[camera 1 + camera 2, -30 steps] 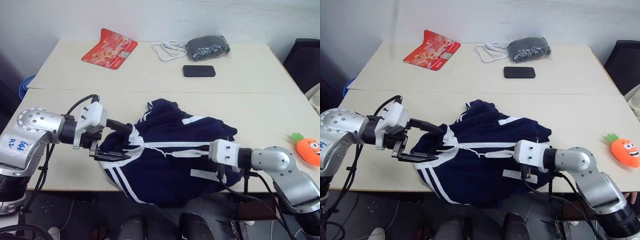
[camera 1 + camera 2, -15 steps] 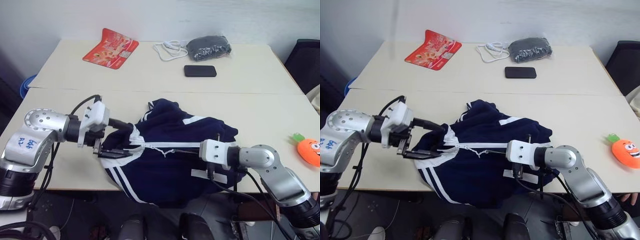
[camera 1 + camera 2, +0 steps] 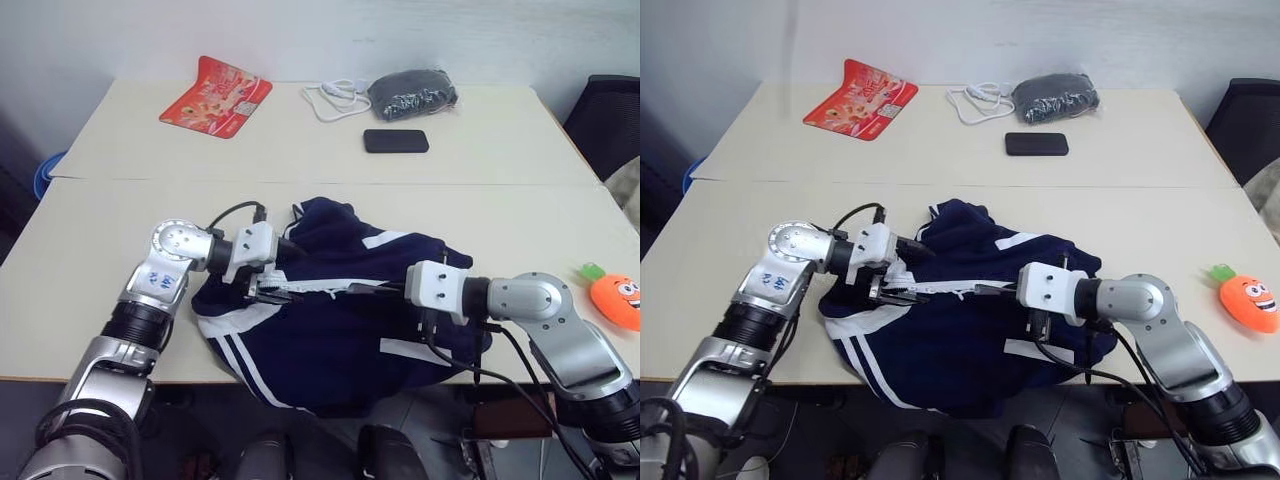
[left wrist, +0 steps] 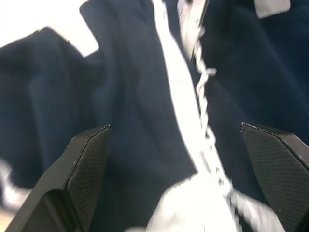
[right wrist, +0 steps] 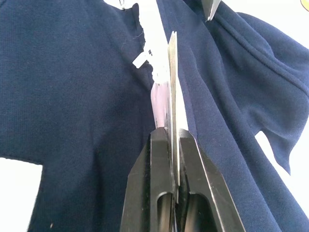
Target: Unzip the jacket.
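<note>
Right gripper [image 5: 170,140] fingers clamped on paper tag [image 5: 173,92], left fingers [image 4: 87,164] apart over jacket [image 3: 330,340], zipper pull indistinct

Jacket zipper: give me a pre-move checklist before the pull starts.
1. Right hand shut on a thin flat tab at the white zipper: ok.
2. That tab is the slider pull: cannot tell.
3. Left hand open: ok.
4. Left hand pinning the jacket at the zipper's end: not ok, fingers straddle it unclosed.
5. Jacket lying on the table: ok, front hem overhangs the edge.
</note>
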Robot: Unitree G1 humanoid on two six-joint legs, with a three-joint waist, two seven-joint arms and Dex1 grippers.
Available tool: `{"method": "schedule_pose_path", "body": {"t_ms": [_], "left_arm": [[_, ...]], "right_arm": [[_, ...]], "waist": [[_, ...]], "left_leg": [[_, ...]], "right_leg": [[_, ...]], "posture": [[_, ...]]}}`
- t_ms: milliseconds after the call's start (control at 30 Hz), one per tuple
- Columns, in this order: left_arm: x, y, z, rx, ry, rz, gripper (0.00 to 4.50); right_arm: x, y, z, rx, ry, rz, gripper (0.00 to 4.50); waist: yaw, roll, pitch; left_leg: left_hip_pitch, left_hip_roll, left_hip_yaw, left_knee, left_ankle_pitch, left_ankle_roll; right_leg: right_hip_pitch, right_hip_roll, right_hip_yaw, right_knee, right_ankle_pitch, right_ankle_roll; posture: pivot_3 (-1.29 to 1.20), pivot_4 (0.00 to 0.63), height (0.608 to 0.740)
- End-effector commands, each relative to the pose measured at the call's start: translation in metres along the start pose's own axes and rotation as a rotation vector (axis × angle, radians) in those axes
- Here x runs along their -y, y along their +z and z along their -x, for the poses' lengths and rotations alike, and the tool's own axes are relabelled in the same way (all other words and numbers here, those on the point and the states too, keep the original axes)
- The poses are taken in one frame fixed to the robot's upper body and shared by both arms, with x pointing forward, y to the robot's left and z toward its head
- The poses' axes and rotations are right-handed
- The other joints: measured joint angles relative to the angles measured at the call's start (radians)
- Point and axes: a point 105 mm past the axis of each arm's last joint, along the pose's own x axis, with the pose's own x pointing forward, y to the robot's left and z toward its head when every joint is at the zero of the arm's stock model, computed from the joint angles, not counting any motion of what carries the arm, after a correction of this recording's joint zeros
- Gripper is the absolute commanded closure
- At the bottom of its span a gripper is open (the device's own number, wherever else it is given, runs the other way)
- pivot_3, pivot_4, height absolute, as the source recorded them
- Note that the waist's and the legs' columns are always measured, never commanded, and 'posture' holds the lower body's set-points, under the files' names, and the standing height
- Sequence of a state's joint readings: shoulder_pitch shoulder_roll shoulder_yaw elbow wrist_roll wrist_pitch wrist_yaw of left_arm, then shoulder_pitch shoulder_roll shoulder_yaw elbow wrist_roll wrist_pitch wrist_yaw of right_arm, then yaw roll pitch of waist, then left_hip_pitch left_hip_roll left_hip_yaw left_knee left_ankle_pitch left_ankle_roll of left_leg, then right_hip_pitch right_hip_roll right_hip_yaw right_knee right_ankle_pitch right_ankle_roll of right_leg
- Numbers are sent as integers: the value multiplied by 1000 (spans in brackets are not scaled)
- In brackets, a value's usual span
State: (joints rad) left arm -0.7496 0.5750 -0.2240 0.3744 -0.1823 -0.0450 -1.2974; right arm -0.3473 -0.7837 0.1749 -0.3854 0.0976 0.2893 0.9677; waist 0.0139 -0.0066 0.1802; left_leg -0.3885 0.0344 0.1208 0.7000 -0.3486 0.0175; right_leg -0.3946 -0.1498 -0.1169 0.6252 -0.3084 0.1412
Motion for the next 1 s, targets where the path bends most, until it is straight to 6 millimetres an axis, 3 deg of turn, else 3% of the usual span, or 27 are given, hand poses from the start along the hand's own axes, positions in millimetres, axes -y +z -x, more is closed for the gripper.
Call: {"method": "schedule_pose_path", "body": {"t_ms": [33, 267, 400, 533, 833, 1000], "left_arm": [[2, 7, 5, 30, -2, -4, 0], [16, -32, -2, -95, -17, -15, 0], [3, -51, -11, -160, 64, -31, 0], [-2, -54, -14, -154, 83, -29, 0], [1, -59, -9, -145, 87, -10, 0], [2, -61, -7, -149, 89, -8, 0]], "right_arm": [[11, 6, 9, -5, -65, 38, 4426], [17, 4, 14, -22, -110, 37, 4426], [23, 5, 21, -39, -119, 52, 4426], [30, 2, 32, -70, -121, 61, 4426], [39, -35, 57, -225, -147, 60, 4426], [38, -39, 60, -209, -154, 18, 4426]], "waist": [[-1, 0, 0], [-2, 0, 0], [11, 0, 0], [11, 0, -1], [10, -1, -2], [9, -1, -2]], "left_leg": [[0, 0, 0, 0, 0, 0], [0, 0, 0, 0, 0, 0], [0, 0, 0, 1, 0, 0], [1, -1, -1, 2, 1, 1], [2, -1, -1, 2, 1, 1], [2, -1, -1, 2, 1, 1]], "right_leg": [[0, 0, 0, 0, 0, 0], [0, 0, 0, 0, 0, 0], [1, 0, 0, 0, 0, 0], [3, -2, -1, 0, 0, 1], [3, -2, -1, 1, 0, 1], [3, -2, -1, 1, 0, 1]], "posture": [[0, 150, 740], [0, 150, 740], [0, 150, 740], [0, 150, 740], [0, 150, 740], [0, 150, 740]]}}
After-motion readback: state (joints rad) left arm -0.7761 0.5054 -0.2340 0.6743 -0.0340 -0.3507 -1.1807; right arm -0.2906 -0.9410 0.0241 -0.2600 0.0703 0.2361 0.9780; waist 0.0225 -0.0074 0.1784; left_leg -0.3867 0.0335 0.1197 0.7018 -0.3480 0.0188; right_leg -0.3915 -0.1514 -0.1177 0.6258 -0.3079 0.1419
